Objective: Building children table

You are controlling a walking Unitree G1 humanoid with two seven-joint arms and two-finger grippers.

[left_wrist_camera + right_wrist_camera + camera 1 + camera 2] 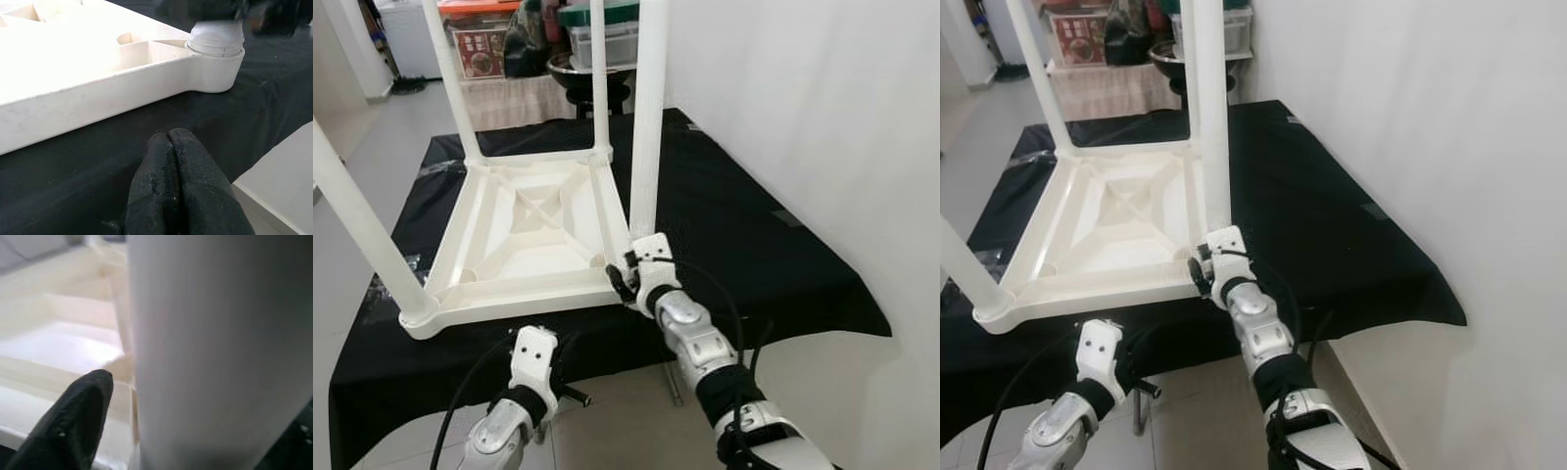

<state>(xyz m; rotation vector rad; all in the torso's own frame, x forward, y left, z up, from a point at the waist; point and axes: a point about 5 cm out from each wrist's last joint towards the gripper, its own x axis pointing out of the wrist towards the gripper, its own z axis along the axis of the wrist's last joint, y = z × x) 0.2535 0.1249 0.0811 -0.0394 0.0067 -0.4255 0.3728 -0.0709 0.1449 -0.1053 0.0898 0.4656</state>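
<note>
Because the children table (529, 235) lies upside down on the black-draped surface (754, 245), its sockets face up and the legs stand upright in them, which we judge the easiest pose for assembly. In the left eye view, the right gripper (628, 277) sits at the base of the near right leg (646, 117), apparently steadying or seating it; the left gripper (570, 377) hangs just in front of the children table's near edge, idle. In the left wrist view, the left jaws are pressed fully together on nothing, facing a corner socket (215, 46). In the right wrist view, one finger (68, 426) lies beside the leg; we cannot tell the jaws' opening. The table is plain white ribbed plastic.
</note>
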